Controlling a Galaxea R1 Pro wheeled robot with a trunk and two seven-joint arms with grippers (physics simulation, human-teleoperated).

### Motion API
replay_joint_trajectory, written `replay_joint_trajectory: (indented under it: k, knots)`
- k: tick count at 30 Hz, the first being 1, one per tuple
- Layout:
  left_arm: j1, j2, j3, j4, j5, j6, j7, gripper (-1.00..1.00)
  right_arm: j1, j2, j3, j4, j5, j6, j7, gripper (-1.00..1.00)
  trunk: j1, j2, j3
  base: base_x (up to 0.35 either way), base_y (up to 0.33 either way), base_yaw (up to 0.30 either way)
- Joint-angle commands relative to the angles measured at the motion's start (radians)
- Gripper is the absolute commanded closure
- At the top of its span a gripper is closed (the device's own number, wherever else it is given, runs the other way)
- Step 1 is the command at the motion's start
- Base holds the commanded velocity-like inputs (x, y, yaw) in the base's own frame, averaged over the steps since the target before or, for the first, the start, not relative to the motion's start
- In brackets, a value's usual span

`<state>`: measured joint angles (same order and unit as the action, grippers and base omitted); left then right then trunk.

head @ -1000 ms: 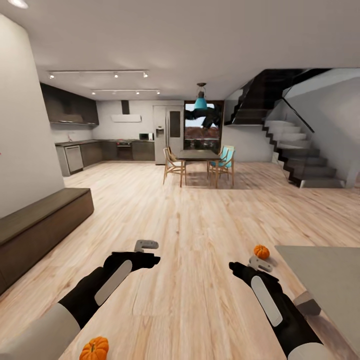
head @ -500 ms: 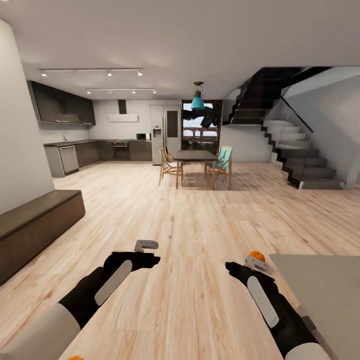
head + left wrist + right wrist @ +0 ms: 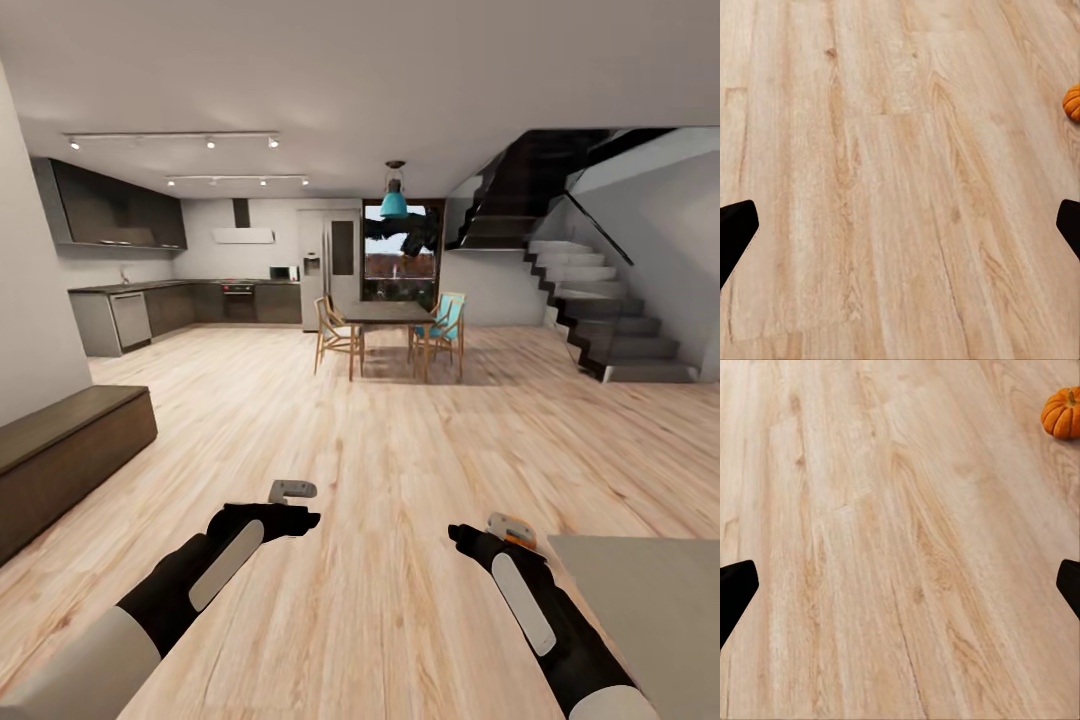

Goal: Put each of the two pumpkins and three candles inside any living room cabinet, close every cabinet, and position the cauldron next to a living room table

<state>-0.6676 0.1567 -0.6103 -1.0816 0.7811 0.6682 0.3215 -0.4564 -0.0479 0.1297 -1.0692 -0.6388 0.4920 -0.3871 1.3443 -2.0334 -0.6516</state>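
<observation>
Pale wood floor [image 3: 400, 450] stretching toward a kitchen and dining set [image 3: 392, 330]. Long dark cabinet [image 3: 60, 460] sitting against the left wall, fronts flush. Grey-topped table [image 3: 650, 600] filling the lower right corner. Both arms reaching forward above bare planks. Left end effector [image 3: 292, 490] and right end effector [image 3: 508, 524] both spread wide, gripping nothing. One pumpkin [image 3: 1062, 412] lying on the floor, well apart from the right fingertips; the left wrist view is catching a pumpkin [image 3: 1072, 102] at its frame edge.

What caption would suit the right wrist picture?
Open right hand over the wood floor, a pumpkin ahead.
</observation>
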Motion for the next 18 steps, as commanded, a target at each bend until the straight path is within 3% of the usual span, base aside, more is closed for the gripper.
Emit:
replay_joint_trajectory:
  k: [1, 8, 18]
  knots:
    - [-0.001, 0.001, -0.003, -0.001, 0.010, 0.001, 0.010, -1.00, -0.001, -0.001, 0.004, -0.002, -0.010, 0.001, -0.010, -1.00, 0.000, -0.001, -0.001, 0.329, -0.006, 0.121]
    - [-0.001, 0.000, -0.004, 0.000, 0.011, 0.000, 0.010, -1.00, -0.001, -0.001, 0.004, -0.002, -0.010, 0.000, -0.010, -1.00, 0.000, -0.001, -0.001, 0.330, -0.003, 0.150]
    - [-0.001, 0.000, -0.004, 0.000, 0.010, -0.001, 0.008, -1.00, -0.001, 0.000, 0.004, -0.002, -0.011, 0.000, -0.010, -1.00, 0.000, -0.001, -0.001, 0.328, -0.076, 0.022]
